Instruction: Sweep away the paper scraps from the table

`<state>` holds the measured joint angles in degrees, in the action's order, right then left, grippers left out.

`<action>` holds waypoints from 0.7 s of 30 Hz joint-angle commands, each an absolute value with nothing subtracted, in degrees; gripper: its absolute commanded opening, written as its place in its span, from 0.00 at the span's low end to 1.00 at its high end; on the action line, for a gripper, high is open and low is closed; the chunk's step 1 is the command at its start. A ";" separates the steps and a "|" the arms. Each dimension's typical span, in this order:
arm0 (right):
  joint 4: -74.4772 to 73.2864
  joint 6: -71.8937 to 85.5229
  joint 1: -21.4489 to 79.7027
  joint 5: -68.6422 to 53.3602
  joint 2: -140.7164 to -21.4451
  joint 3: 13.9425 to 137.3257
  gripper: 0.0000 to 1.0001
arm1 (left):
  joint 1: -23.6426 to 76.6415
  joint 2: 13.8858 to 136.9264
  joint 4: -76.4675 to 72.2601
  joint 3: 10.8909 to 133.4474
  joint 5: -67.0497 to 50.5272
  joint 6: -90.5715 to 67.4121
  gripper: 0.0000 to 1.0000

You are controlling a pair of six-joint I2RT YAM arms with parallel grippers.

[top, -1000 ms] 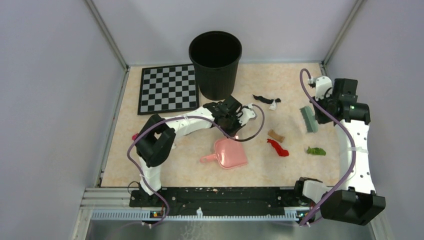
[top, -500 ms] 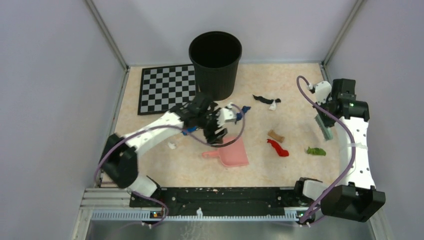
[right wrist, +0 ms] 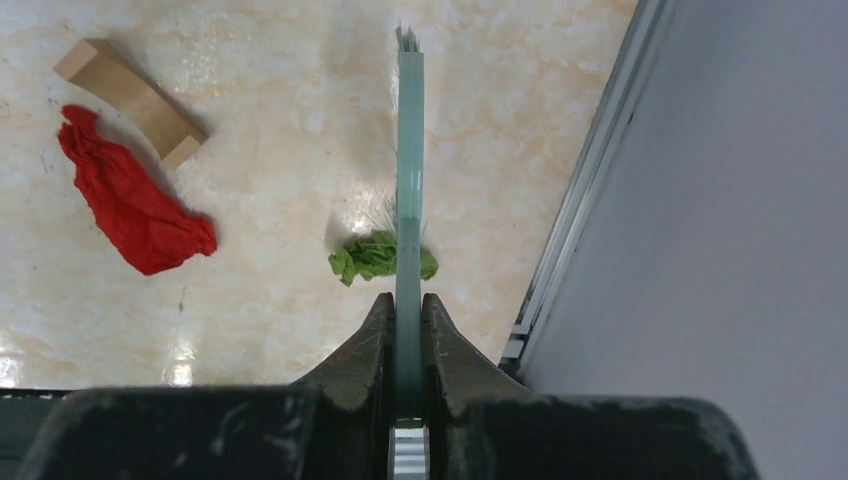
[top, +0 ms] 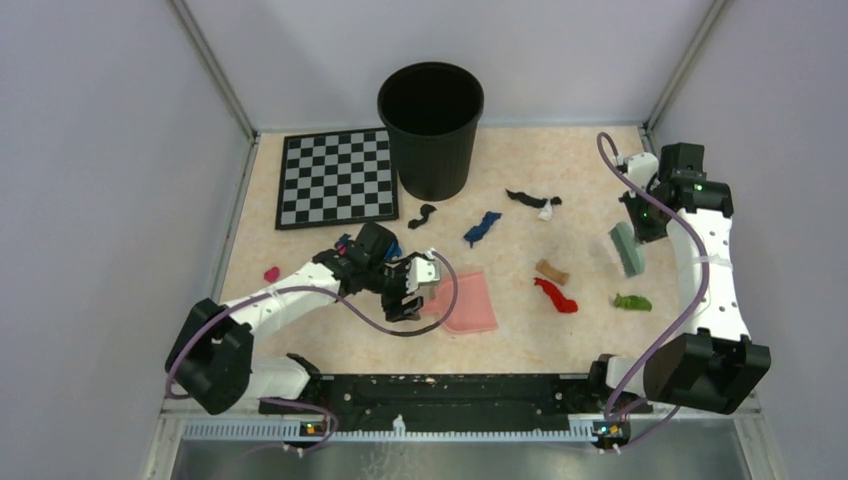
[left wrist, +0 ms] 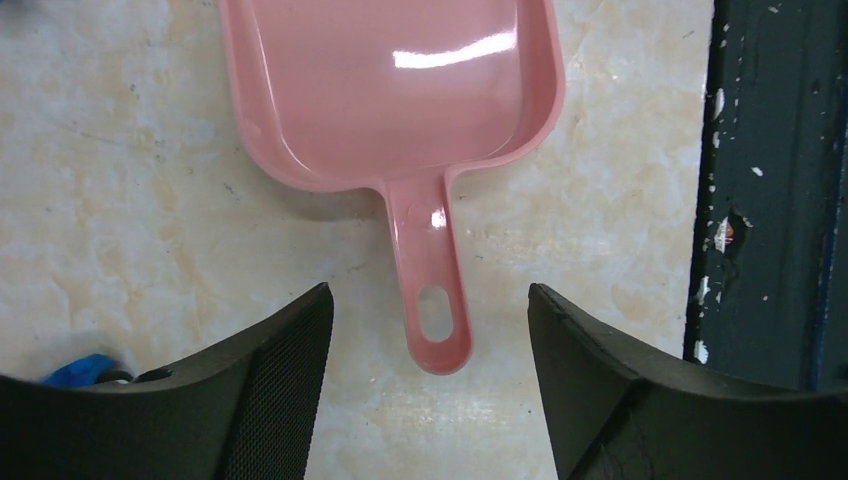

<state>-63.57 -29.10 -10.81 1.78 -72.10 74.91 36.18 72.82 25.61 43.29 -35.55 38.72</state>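
Observation:
The pink dustpan [top: 466, 302] lies flat on the table [top: 320, 330], and its handle [left wrist: 432, 300] points at my left gripper [top: 413, 290]. That gripper [left wrist: 430, 292] is open, a finger on each side of the handle tip without touching it. My right gripper [top: 640, 215] is shut on the grey-green brush [top: 628, 248], held above the table near the right wall. Under the brush [right wrist: 408, 150] lies a green scrap [right wrist: 365, 260]. Red [top: 555, 296], tan [top: 551, 271], green [top: 632, 301], blue [top: 482, 227], black [top: 423, 214] and black-and-white [top: 532, 199] paper scraps are scattered about.
A black bin [top: 431, 128] stands at the back centre beside a checkerboard mat [top: 335, 177]. A small pink scrap [top: 271, 273] lies near the left wall. The dark base rail [left wrist: 770, 200] runs along the near edge, and a metal frame post [right wrist: 590, 170] along the right.
My left gripper has opened and its arm has swung back from beside the bin to the dustpan handle, uncovering the blue and black scraps. The right arm shifted the brush slightly.

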 commanded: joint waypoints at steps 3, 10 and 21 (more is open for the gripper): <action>-63.44 -26.48 -11.42 -2.63 -74.28 81.44 0.00 | 35.05 76.54 19.28 40.01 -40.65 42.27 0.74; -64.05 -26.32 -11.42 -1.46 -73.82 81.22 0.00 | 35.04 82.23 19.58 41.42 -40.39 44.39 0.59; -65.16 -29.16 -12.29 19.52 -69.07 75.67 0.00 | 35.32 82.60 33.49 52.69 -42.73 42.97 0.19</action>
